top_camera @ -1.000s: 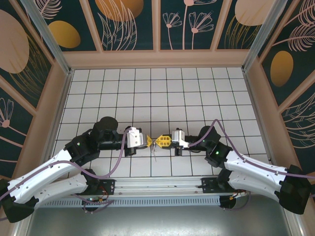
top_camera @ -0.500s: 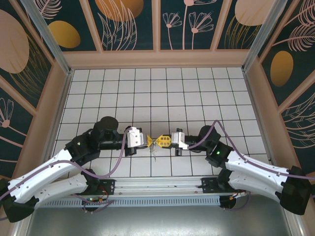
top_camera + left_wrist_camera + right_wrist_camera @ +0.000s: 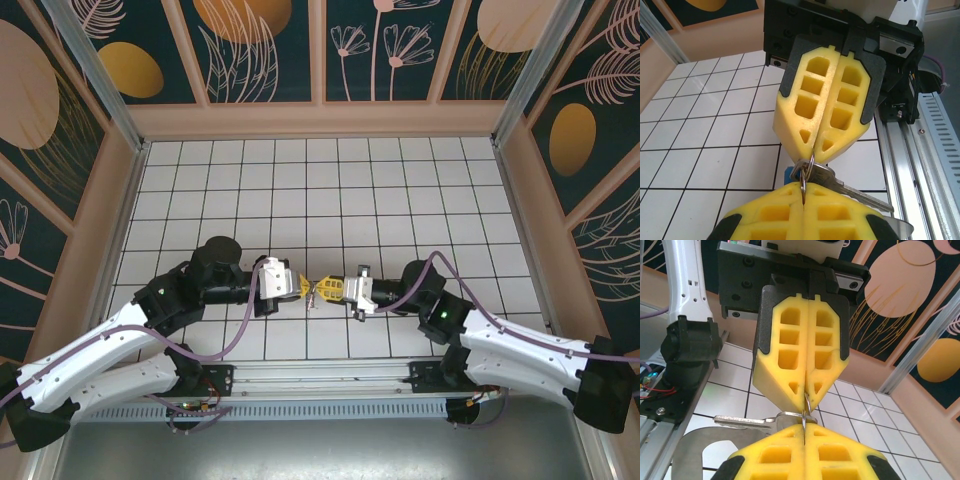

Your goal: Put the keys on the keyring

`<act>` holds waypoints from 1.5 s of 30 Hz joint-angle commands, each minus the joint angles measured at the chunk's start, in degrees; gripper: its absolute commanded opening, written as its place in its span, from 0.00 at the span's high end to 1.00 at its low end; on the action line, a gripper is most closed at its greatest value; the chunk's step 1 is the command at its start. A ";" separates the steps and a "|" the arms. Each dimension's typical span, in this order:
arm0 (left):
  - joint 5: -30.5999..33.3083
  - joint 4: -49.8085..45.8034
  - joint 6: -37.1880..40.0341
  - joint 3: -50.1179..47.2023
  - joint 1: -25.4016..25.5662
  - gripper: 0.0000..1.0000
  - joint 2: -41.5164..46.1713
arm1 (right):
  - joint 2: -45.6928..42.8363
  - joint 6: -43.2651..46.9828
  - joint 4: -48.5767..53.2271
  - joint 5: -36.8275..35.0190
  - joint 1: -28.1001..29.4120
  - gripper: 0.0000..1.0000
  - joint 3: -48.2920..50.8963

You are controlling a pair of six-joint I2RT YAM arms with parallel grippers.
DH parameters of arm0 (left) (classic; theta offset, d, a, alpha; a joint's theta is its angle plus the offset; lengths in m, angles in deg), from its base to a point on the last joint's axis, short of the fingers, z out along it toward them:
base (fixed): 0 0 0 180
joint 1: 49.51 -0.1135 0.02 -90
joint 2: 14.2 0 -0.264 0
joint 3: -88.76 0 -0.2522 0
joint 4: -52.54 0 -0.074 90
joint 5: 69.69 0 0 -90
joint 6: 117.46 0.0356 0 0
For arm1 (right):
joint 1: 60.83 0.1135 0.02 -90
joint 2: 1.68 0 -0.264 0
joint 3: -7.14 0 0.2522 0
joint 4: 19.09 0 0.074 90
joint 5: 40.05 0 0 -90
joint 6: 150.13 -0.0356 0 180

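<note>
My two grippers meet tip to tip above the tiled floor near the front rail. The left gripper [image 3: 303,287] [image 3: 803,192] and the right gripper [image 3: 322,290] [image 3: 804,429] are both shut on the thin metal keyring [image 3: 808,170] [image 3: 806,409], one on each side. The ring stands on edge between the yellow fingertips. A silver key [image 3: 855,192] [image 3: 742,420] hangs from the ring, its blade pointing toward the rail. A small blue piece [image 3: 788,176], like a key head, shows just behind the ring. In the top view the ring and key are a tiny glint [image 3: 313,293].
The aluminium rail [image 3: 320,375] with the arm bases runs along the near edge, close under the grippers. White tiled floor [image 3: 320,190] stretches to the back. Patterned walls [image 3: 90,260] with metal posts close in both sides and the rear.
The right wrist has rolled, its white housing turning away from the camera, and its gripper has dropped slightly toward the rail. Both grippers stay shut on the ring.
</note>
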 commanded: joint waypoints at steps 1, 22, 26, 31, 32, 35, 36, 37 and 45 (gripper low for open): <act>-2.23 3.07 -0.41 1.99 0.21 1.00 0.17 | -1.17 2.54 -1.26 -2.94 0.84 1.00 0.60; -2.63 3.53 -0.94 1.92 0.23 1.00 -0.02 | -2.63 8.14 -4.10 -14.70 4.30 1.00 3.73; -3.00 3.93 -1.07 1.82 0.27 1.00 -0.01 | -2.12 8.13 -4.03 -14.99 4.36 1.00 3.58; -2.75 4.86 -1.70 1.73 0.22 1.00 0.37 | -2.34 8.05 -3.93 -15.79 5.19 0.95 3.77; -2.66 5.33 -2.07 1.54 0.26 1.00 0.56 | -2.87 7.92 -3.94 -15.79 5.39 0.93 3.87; -1.97 8.06 -3.85 -0.03 0.18 1.00 1.80 | -5.07 6.06 -3.02 -15.58 5.94 0.87 4.03; -1.23 8.99 -4.36 -0.80 0.20 1.00 2.53 | -5.75 5.23 -2.61 -15.32 6.00 0.85 4.07; -0.85 10.39 -4.90 -1.92 0.22 1.00 3.40 | -6.59 4.16 -1.91 -15.04 6.11 0.84 4.23; -2.24 22.29 -11.29 -9.93 0.23 1.00 7.93 | -14.61 -4.08 4.36 -16.55 8.85 0.70 3.53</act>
